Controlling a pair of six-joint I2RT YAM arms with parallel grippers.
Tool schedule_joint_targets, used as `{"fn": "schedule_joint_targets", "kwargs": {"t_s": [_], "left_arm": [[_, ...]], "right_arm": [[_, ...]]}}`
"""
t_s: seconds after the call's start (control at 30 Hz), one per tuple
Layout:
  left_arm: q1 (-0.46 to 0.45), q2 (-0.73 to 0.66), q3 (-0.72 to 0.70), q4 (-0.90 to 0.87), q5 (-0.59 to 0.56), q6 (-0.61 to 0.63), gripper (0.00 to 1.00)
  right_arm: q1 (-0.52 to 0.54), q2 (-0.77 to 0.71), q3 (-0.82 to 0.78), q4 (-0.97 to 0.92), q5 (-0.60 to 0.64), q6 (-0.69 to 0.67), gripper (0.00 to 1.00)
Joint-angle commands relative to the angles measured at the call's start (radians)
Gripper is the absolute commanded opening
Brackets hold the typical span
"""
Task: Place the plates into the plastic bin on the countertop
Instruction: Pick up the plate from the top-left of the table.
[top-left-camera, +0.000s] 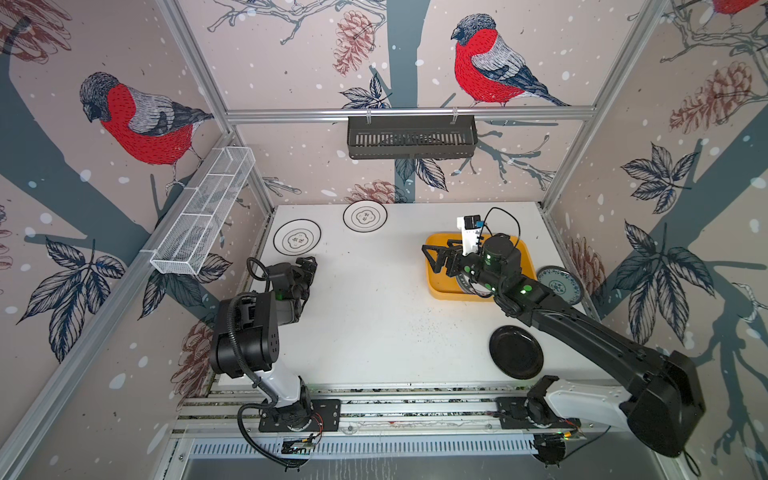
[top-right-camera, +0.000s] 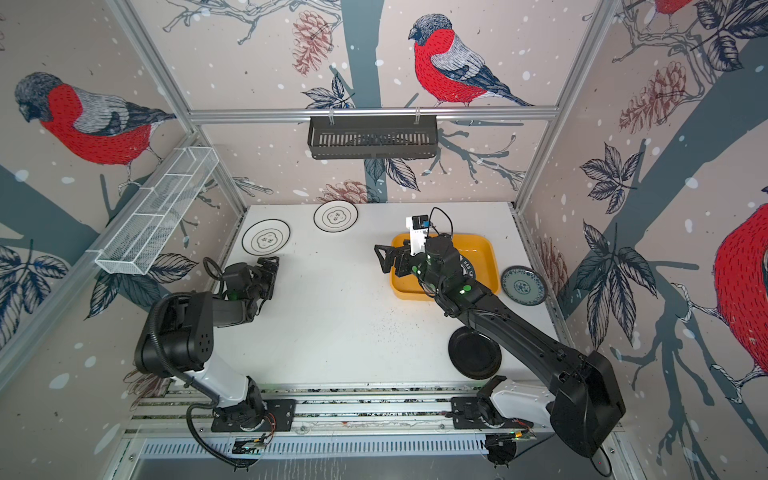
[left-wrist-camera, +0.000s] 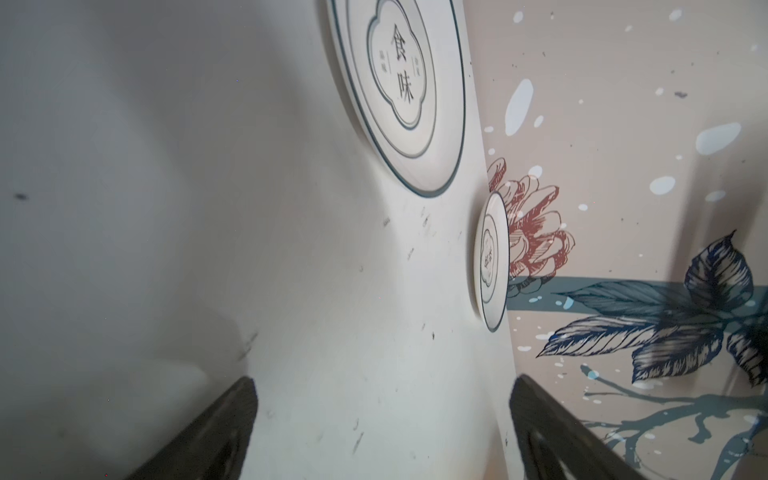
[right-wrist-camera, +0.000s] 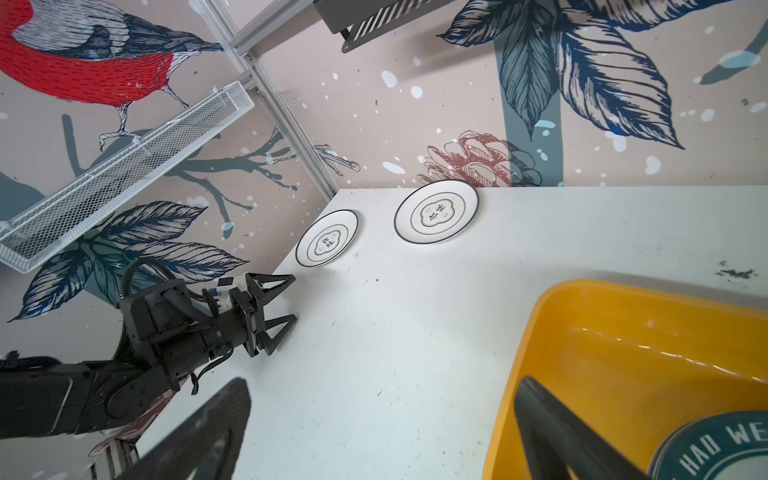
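Two white plates with a black flower outline, one (top-left-camera: 296, 237) (left-wrist-camera: 399, 83) nearer and one (top-left-camera: 365, 216) (left-wrist-camera: 492, 257) by the back wall, lie at the countertop's (top-left-camera: 374, 316) far left. My left gripper (top-left-camera: 307, 262) (left-wrist-camera: 384, 382) hovers open and empty just short of the nearer one. The yellow plastic bin (top-left-camera: 440, 289) (right-wrist-camera: 623, 332) sits at the right and holds a dark lettered-rim plate (right-wrist-camera: 715, 449), mostly hidden under my right arm. My right gripper (top-left-camera: 430, 257) (right-wrist-camera: 382, 386) is open and empty above the bin's left edge. A blue-green plate (top-left-camera: 559, 284) and a black plate (top-left-camera: 516, 351) lie outside the bin.
A black slotted basket (top-left-camera: 411, 137) hangs on the back rail and a white wire mesh rack (top-left-camera: 203, 212) on the left wall. Aluminium rails (top-left-camera: 395, 399) carry both arm bases along the front edge. The right arm spans the counter's right side, past the black plate.
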Motion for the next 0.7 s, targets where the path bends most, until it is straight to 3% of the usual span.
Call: {"fn": "schedule_joint_targets", "kwargs": {"t_s": [0.0, 0.2, 0.43, 0.67], "left_arm": [[0.036, 0.039, 0.008, 0.122, 0.034, -0.06, 0.94], [0.099, 0.157, 0.074, 0.168, 0.092, -0.106, 0.91], [0.121, 0.276, 0.199, 0.1, 0.106, -0.125, 0.85], [0.123, 0.374, 0.324, 0.026, 0.11, -0.143, 0.73]], "right_arm": [[0.003, 0.009, 0.013, 0.028, -0.001, -0.021, 1.0], [0.001, 0.035, 0.026, 0.032, 0.015, -0.008, 1.0], [-0.015, 0.09, 0.067, 0.031, 0.002, -0.01, 1.0], [-0.05, 0.112, 0.084, 0.042, 0.001, -0.001, 1.0]]}}
